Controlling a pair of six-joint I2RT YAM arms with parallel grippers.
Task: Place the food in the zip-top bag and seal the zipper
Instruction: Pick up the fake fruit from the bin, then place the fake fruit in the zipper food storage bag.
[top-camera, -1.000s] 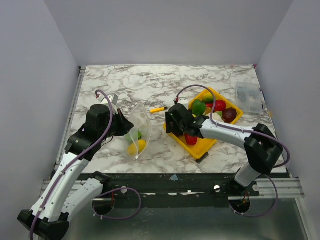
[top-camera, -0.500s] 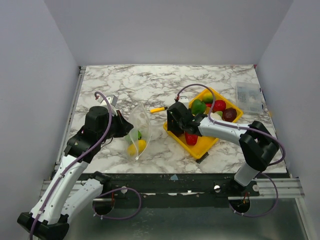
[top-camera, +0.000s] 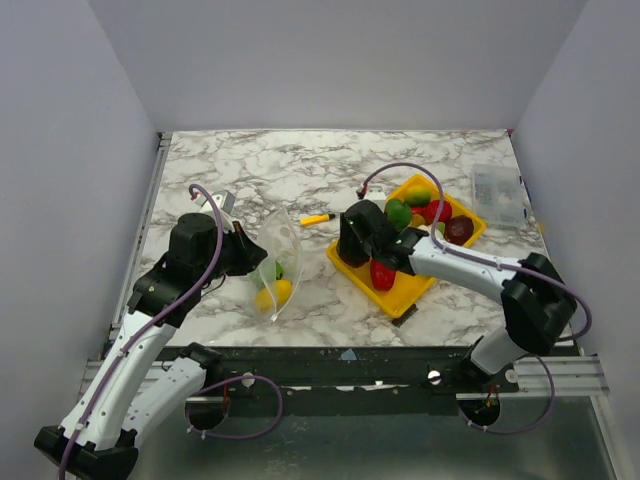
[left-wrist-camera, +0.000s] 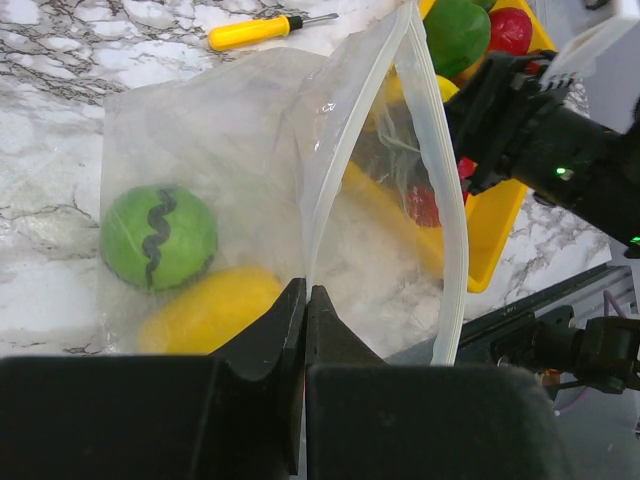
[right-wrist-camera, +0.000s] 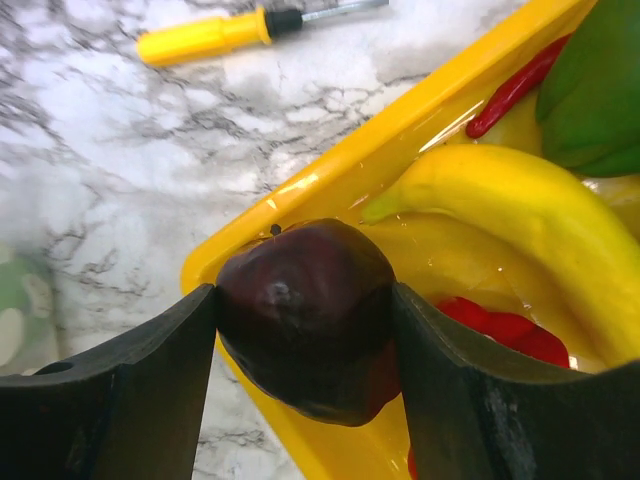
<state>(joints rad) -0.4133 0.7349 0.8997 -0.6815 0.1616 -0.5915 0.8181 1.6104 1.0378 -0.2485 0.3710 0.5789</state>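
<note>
The zip-top bag (top-camera: 278, 255) stands open on the marble, and my left gripper (left-wrist-camera: 305, 290) is shut on its near mouth edge. The zipper (left-wrist-camera: 440, 200) shows as a pale strip along the mouth. Inside the bag lie a green ball-shaped fruit (left-wrist-camera: 158, 238) and a yellow fruit (left-wrist-camera: 205, 312). My right gripper (right-wrist-camera: 305, 310) is over the near-left corner of the yellow tray (right-wrist-camera: 330, 180), with both fingers pressed against a dark purple fruit (right-wrist-camera: 300, 340). More food sits in the tray: a banana (right-wrist-camera: 520, 220), a green pepper (right-wrist-camera: 600, 90) and a red piece (right-wrist-camera: 510, 335).
A small yellow stick with a dark tip (top-camera: 316, 218) lies on the marble between the bag and the tray. A rigid clear box (top-camera: 498, 195) stands at the far right, beyond the tray. The right arm (top-camera: 470, 262) stretches across the tray's near side.
The right gripper's fingers have closed in onto the dark purple fruit, and its head has risen slightly over the tray. The left gripper and the bag have stayed put.
</note>
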